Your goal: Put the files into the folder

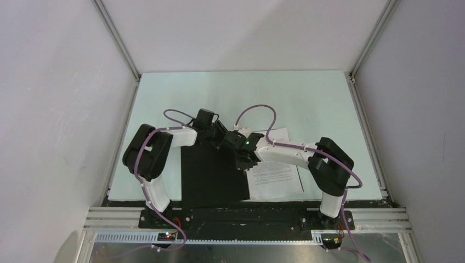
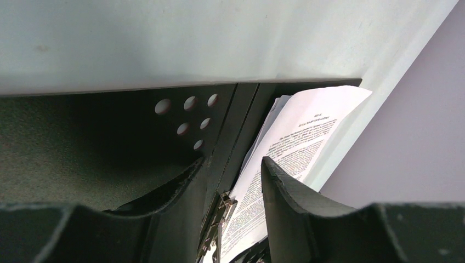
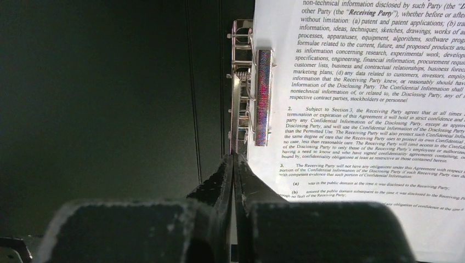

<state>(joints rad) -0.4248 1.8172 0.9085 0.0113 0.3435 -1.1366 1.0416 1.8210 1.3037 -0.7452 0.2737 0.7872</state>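
Observation:
The folder (image 1: 211,175) lies open on the table, black inside up, and its red outside does not show. The files (image 1: 274,178) rest on its right half as white printed sheets (image 3: 356,109), slightly fanned at the far end (image 2: 307,126). A metal clip (image 3: 262,96) runs along the spine. My right gripper (image 3: 234,157) is shut, its tips pinched on the near end of the clip's thin lever (image 3: 236,109). My left gripper (image 2: 233,167) stands open astride the far part of the spine, one finger over the black cover and the other over the sheets, holding nothing.
The pale green table (image 1: 307,98) is walled by white panels with aluminium rails (image 1: 118,44). Both arms meet over the folder's spine (image 1: 233,142). Purple cables (image 1: 257,109) loop above the wrists.

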